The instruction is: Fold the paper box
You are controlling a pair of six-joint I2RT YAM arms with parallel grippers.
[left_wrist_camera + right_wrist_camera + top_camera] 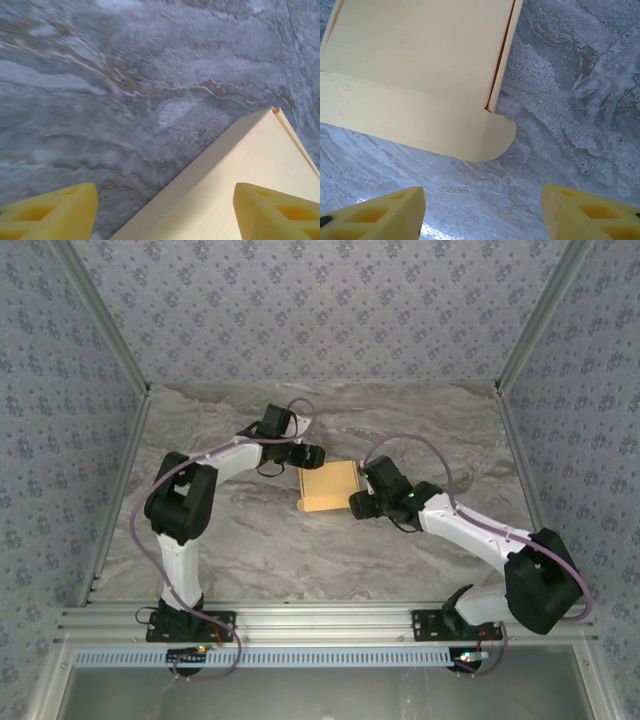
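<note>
**Operator:** How far along is the fold?

**Robot:** I'm judging it well along but not finished. The paper box [328,487] is lying mid-counter [250,550] between my two arms, and from above it is reading as a low, squared-up shape. In my right wrist view, a long flap [405,122] on the box's near side is sticking out above the marble, ending in a rounded tab [492,137]. Beyond that flap the broad panel is looking closed, with a thin orange seam showing along one side. So I'm thinking the flap and tab are what is left: tucking them.

**Operator:** And your end effectors?

**Robot:** The nearer one, my right end effector [482,212], is hovering just short of that flap with its fingers partly open, holding nothing and touching nothing. Farther off, my left end effector [165,210] is also standing apart. One finger [280,212] is overlapping the box's top panel in my left wrist view, near a corner. I'm not able to tell whether it is pressing there or only hanging above it.
</note>
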